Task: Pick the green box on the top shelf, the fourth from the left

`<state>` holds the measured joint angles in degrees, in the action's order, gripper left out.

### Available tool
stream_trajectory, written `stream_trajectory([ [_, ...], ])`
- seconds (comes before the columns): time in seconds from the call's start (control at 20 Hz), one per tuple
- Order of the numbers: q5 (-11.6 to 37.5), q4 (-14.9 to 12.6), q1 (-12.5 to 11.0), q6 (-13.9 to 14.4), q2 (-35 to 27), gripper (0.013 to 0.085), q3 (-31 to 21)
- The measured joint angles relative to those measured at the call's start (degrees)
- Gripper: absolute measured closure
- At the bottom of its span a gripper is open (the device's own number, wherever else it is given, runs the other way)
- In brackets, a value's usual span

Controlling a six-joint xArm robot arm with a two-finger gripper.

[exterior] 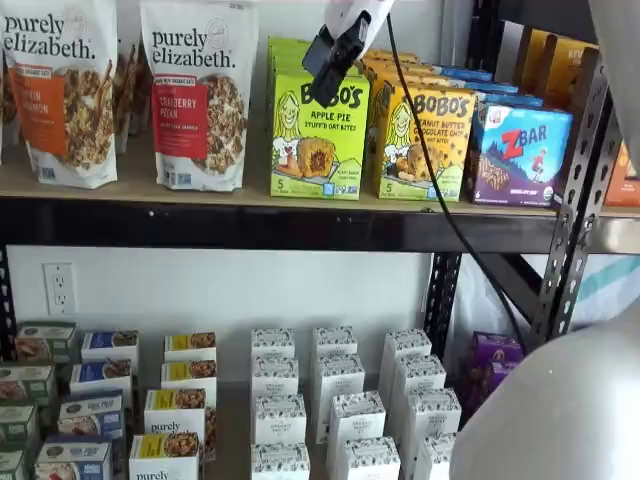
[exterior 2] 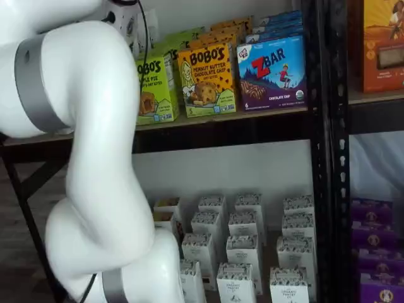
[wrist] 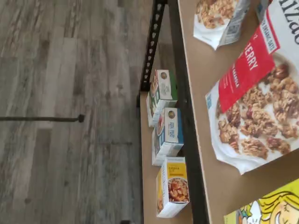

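Note:
The green box (exterior: 318,135) stands upright at the front of its row on the top shelf (exterior: 200,225), lime green with "BOBO'S Apple Pie" on its face. In a shelf view my gripper (exterior: 335,55) hangs from above, just in front of the box's upper edge. Its black tip shows side-on, with nothing held in it. My white arm hides the left part of the green box (exterior 2: 156,88) in a shelf view. The wrist view catches a corner of the green box (wrist: 266,207) with the blonde cartoon girl, on the tan board of the top shelf (wrist: 210,93).
A yellow-orange Bobo's box (exterior: 425,140) and a blue Z Bar box (exterior: 520,150) stand right of the green box, and granola bags (exterior: 200,95) to its left. Small white boxes (exterior: 335,400) fill the lower level. A black cable (exterior: 445,205) trails down. My arm (exterior 2: 95,158) fills the foreground.

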<state>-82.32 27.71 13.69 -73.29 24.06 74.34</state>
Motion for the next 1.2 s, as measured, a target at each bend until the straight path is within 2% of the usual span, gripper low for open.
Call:
stream_trajectory([
  [0.6, 3.79, 1.1, 0.18, -0.21, -1.7, 0.013, 0.71],
  [1.2, 4.37, 1.38, -0.82, -0.97, -6.4, 0.013, 5.58],
])
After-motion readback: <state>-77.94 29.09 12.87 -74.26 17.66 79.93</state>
